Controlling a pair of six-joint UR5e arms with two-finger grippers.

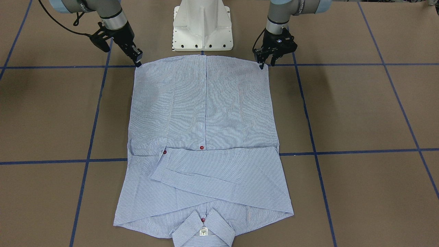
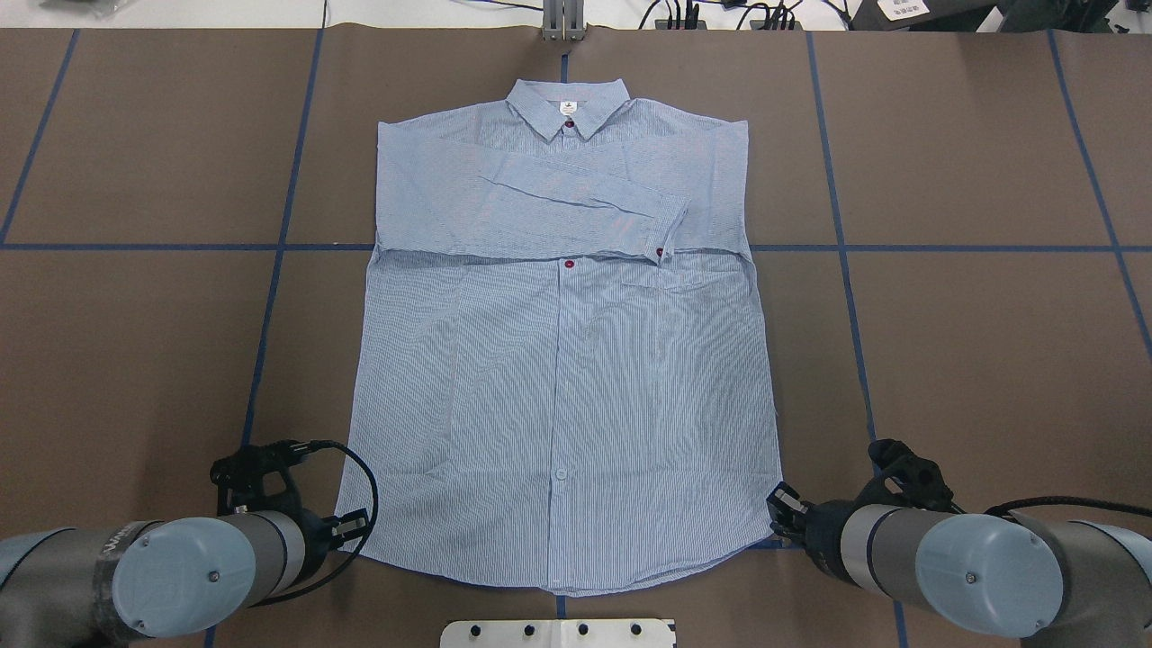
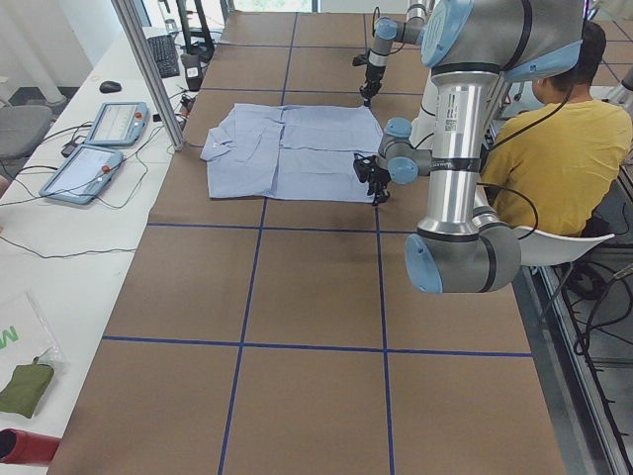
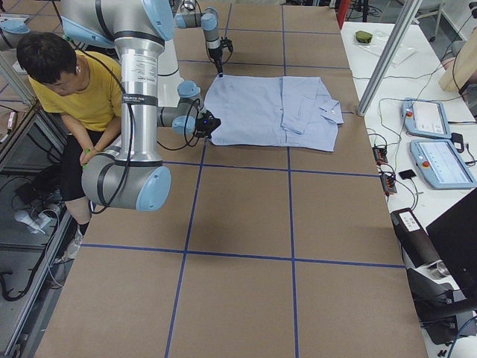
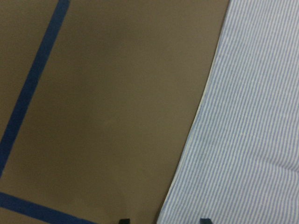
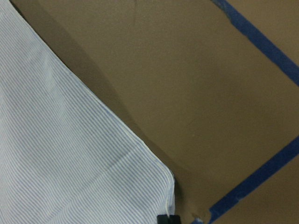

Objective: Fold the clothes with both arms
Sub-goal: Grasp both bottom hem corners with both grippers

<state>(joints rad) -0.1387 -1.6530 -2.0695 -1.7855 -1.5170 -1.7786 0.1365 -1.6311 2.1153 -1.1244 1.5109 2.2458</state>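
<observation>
Brown counter (image 2: 972,342), taped in blue squares. Shirt (image 2: 558,378) lies flat, front up, hem toward the robot, sleeves folded across the chest. Front camera cuts off the collar (image 2: 567,103); overhead shows it whole. Overhead mostly hides both sets of jaws behind the wrists. Left gripper (image 1: 267,64): jaws spread, astride the shirt's side edge in the wrist view. Right gripper (image 1: 138,62): jaws pressed together at the other hem corner; cloth between them, cannot tell.
</observation>
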